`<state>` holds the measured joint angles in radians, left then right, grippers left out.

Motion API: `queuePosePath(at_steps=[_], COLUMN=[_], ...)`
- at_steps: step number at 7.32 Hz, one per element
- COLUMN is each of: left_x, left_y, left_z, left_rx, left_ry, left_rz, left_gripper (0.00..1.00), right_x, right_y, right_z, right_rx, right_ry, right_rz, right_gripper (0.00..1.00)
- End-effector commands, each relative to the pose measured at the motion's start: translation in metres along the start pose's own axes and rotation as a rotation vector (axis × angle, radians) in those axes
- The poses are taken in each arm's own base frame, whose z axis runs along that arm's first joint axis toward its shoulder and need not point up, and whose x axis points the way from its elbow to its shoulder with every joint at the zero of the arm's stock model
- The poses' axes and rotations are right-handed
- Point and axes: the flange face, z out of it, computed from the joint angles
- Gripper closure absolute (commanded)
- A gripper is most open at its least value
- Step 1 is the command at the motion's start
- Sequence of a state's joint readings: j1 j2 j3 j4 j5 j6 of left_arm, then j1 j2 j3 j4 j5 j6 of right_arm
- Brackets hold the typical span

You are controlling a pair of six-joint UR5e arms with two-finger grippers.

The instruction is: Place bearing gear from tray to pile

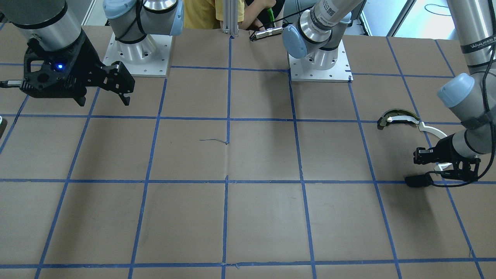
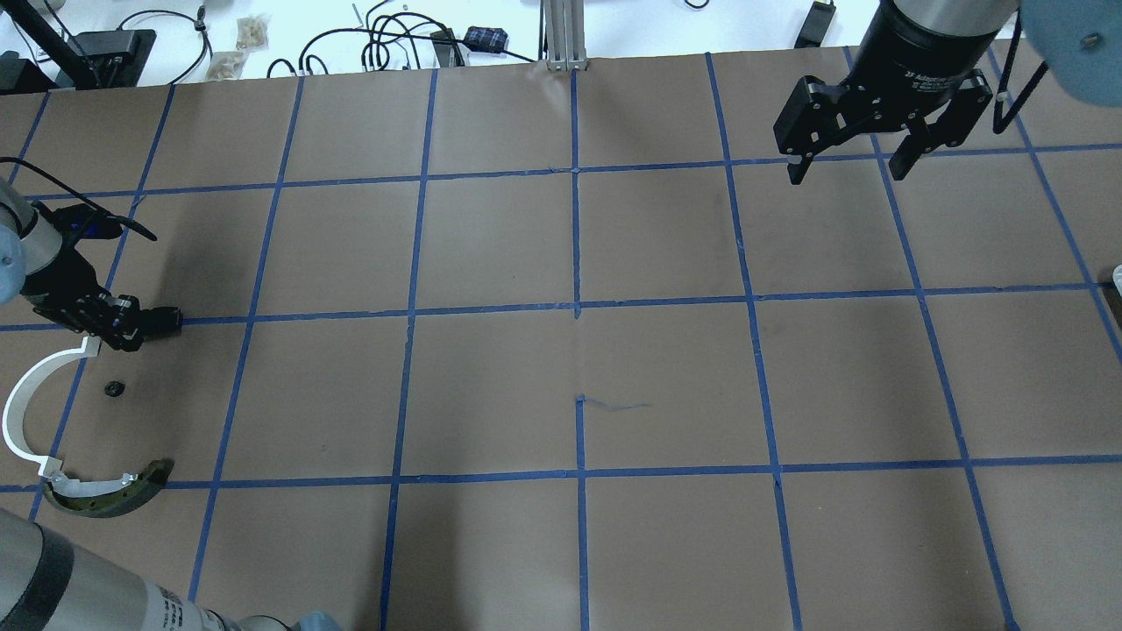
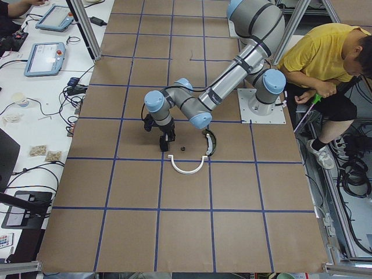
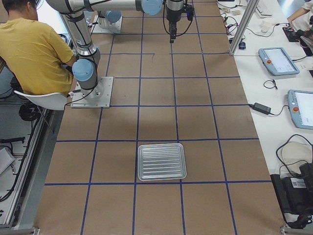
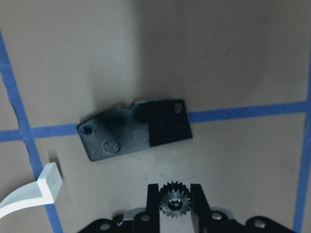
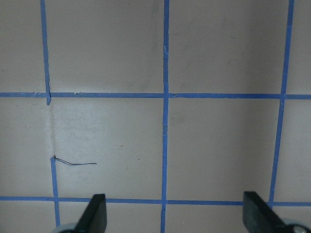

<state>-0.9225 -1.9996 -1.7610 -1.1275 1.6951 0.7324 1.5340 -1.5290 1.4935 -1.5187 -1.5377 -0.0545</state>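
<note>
Gear [image 5: 174, 204]: I am clamping it in my left pincer [image 5: 175, 191], black plate [image 5: 133, 130] just ahead; releasing from height could be sending it rolling away. Right pincer [image 2: 843, 166] gaping.

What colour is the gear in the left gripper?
The gear is dark grey with a silvery centre; clearest in the left wrist view.

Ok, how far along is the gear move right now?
Nearly done: the gear is out of the tray, which looks empty. In hand: the left gripper clamps it between its fingers, low beside the black plate and white strip of the pile. Left: letting go there. The right gripper hangs open, idle.
</note>
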Motion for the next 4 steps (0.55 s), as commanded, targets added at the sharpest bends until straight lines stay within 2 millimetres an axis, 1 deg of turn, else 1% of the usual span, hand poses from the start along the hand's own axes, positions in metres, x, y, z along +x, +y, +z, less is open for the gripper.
queuePosePath(at_steps=[1,2,4], left_x=[-0.010,-0.021,-0.022], left_y=[0.011,0.020,0.022], left_z=[0.009,0.014,0.017], left_rx=[-0.024,-0.038,-0.041], left_ry=[0.004,0.007,0.016], left_rz=[-0.006,-0.027,-0.036], left_gripper=[1.00,1.00,1.00], right_x=[0.000,0.000,0.000], right_y=[0.001,0.000,-0.001], right_z=[-0.001,0.000,-0.002], right_rx=[0.003,0.001,0.010], right_ry=[-0.001,-0.001,0.000], right_rz=[0.001,0.002,0.001], right_gripper=[0.00,0.00,0.00])
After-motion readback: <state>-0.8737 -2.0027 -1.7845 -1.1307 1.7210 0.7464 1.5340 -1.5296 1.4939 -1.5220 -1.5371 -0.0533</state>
